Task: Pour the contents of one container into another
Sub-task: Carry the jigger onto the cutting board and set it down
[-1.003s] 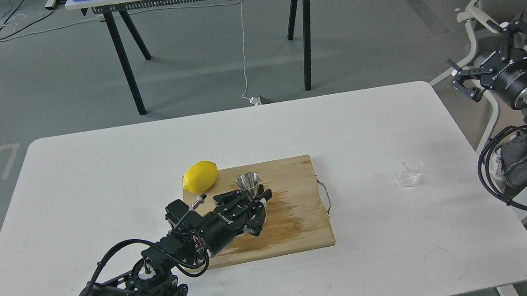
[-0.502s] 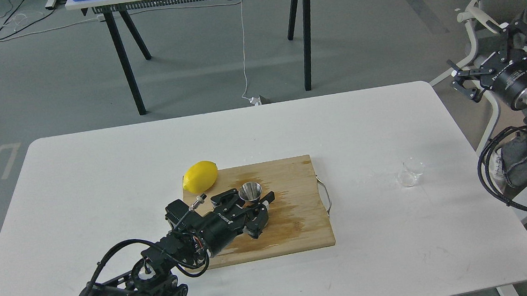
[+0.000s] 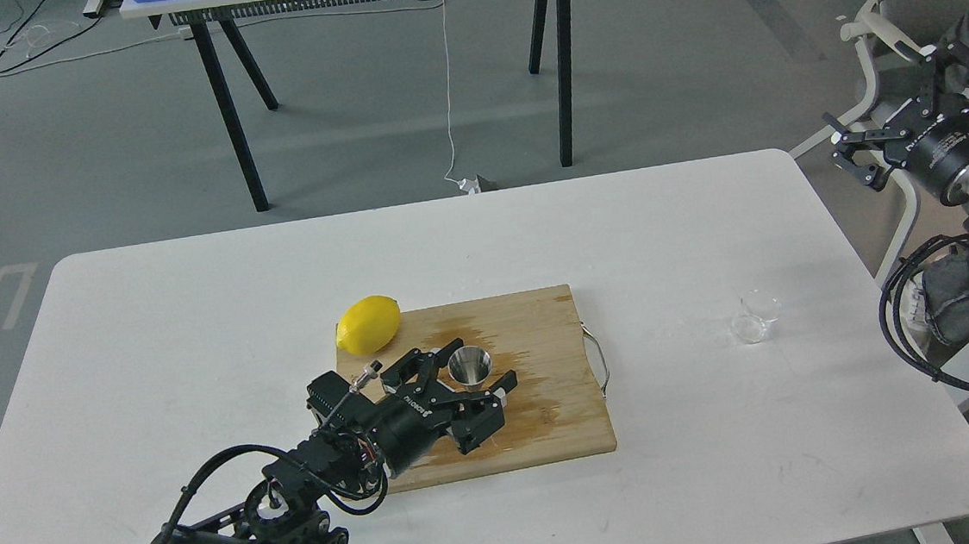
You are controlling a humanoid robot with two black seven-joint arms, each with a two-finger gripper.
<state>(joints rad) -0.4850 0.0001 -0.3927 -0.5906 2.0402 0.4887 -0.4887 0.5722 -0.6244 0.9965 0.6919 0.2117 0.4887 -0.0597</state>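
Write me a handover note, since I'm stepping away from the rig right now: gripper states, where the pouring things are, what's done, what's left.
Left gripper: fingers spread on either side of the steel jigger, which stands upright on the wooden cutting board; whether the fingers touch it is unclear.
Right gripper: open, empty, raised off the table's right edge.
Clear glass cup: standing alone on the white table, right of the board, untouched.
Lemon: at the board's back-left corner.
Done: jigger set down and released. A wet stain shows on the board.
Left: draw the left gripper back from the jigger.
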